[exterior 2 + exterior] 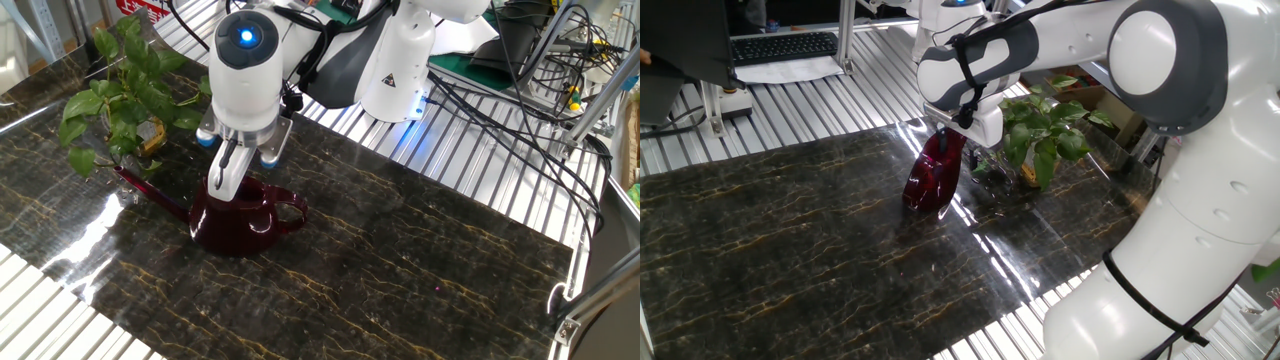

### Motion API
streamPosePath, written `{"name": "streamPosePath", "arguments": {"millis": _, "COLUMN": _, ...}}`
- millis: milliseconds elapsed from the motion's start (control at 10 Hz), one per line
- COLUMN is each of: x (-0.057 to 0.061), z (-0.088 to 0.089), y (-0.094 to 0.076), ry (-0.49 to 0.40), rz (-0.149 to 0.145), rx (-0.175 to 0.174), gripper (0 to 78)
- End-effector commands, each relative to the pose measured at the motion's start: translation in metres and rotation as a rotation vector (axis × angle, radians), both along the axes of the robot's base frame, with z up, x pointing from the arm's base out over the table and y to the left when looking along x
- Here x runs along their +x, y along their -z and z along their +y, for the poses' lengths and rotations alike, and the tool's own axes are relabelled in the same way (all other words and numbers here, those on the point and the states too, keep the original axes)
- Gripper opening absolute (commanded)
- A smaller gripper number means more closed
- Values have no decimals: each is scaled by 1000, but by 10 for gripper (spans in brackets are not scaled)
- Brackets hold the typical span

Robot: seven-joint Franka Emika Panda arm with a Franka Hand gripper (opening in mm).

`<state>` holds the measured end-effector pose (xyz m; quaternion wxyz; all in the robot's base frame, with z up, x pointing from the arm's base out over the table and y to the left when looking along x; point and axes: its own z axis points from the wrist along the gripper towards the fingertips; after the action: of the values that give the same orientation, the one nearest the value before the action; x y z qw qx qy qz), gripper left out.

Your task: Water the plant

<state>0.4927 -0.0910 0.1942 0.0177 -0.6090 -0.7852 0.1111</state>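
Releasing watering can (235, 215) at its top — gripper (228, 183) opening on it | plant (118, 95) just beyond the spout tip | can on the table — gripper still to move clear

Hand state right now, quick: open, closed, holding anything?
Hand: opening, letting go of the top of the red watering can, which stands with its spout toward the plant.

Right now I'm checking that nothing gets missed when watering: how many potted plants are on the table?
1. The plant stands at the table's far corner, just past the spout tip of the red watering can that the gripper is releasing. None other shows; the arm hides some tabletop.
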Motion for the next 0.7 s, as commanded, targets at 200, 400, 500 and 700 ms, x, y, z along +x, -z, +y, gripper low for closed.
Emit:
{"name": "streamPosePath", "arguments": {"millis": 200, "x": -9, "z": 22, "y": -64, "ry": -201, "rz": 111, "rx": 123, "gripper": 775}}
{"name": "streamPosePath", "arguments": {"millis": 400, "x": -14, "z": 31, "y": -73, "ry": -253, "rz": 116, "rx": 104, "gripper": 775}}
{"name": "streamPosePath", "arguments": {"millis": 500, "x": -18, "z": 36, "y": -79, "ry": -331, "rz": 133, "rx": 78, "gripper": 775}}
{"name": "streamPosePath", "arguments": {"millis": 700, "x": -29, "z": 47, "y": -94, "ry": -571, "rz": 204, "rx": 15, "gripper": 775}}
